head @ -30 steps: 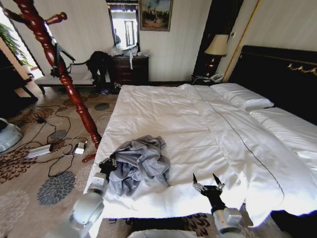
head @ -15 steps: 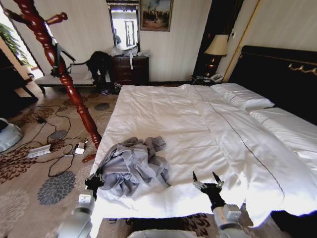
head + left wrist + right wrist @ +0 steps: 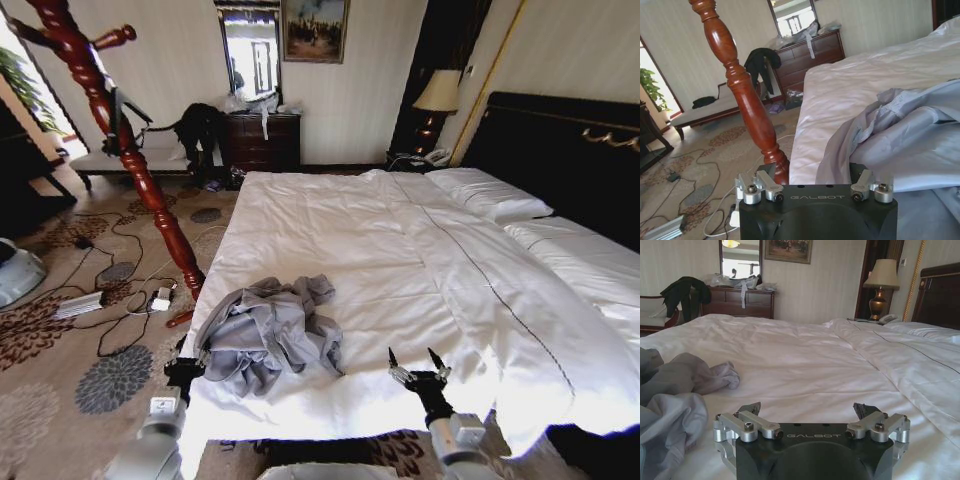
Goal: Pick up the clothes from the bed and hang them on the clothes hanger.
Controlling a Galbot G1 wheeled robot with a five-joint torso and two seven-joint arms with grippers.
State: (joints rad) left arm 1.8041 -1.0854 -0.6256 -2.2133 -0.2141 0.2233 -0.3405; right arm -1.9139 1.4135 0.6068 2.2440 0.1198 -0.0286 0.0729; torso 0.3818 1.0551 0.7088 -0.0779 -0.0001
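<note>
Coat stand (image 3: 140, 170) crowds bed (image 3: 400, 250) left edge; duvet right of clothes (image 3: 270, 330) open.

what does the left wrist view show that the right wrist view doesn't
Left wrist alone: the reddish-brown turned wooden coat stand, patterned carpet with cables, and the left gripper at the shirt's edge. Right wrist alone: the brass table lamp, dark headboard, and the right gripper, fingers open over bare duvet. Both: the crumpled grey-blue shirt, white bed, dark wooden dresser.
</note>
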